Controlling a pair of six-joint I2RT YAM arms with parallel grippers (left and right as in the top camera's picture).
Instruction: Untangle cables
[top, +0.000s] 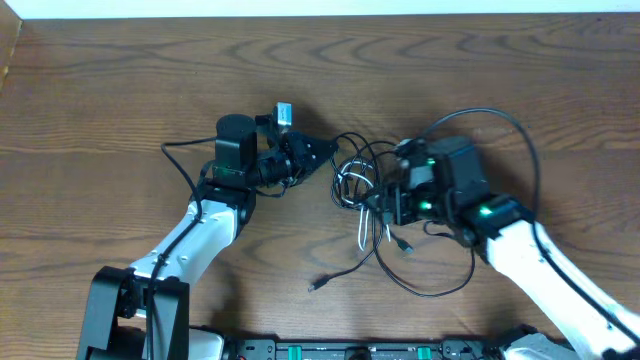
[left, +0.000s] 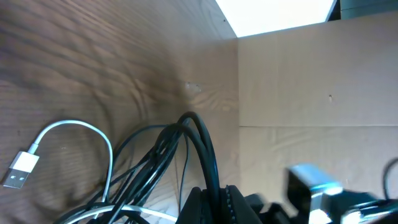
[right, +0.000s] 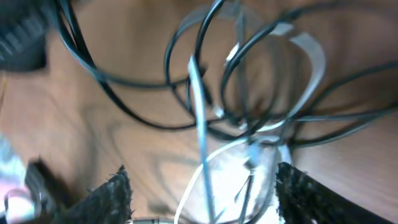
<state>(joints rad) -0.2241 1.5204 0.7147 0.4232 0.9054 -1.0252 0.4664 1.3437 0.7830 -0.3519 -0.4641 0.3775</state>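
Cables (top: 365, 190) lie tangled overhead; wrist views show left hand (left: 208, 206) clamped on black ones, right hand (right: 202, 194) spread wide

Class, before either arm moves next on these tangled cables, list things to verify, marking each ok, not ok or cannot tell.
1. Thin black and white cables separated: not ok, knotted in one heap.
2. Right hand open: ok, fingers wide apart.
3. Left hand shut: ok; gripping a cable: cannot tell.
4. White flat USB plug free on the brown wooden table: ok.
5. Small black plug end clear of both arms: ok.
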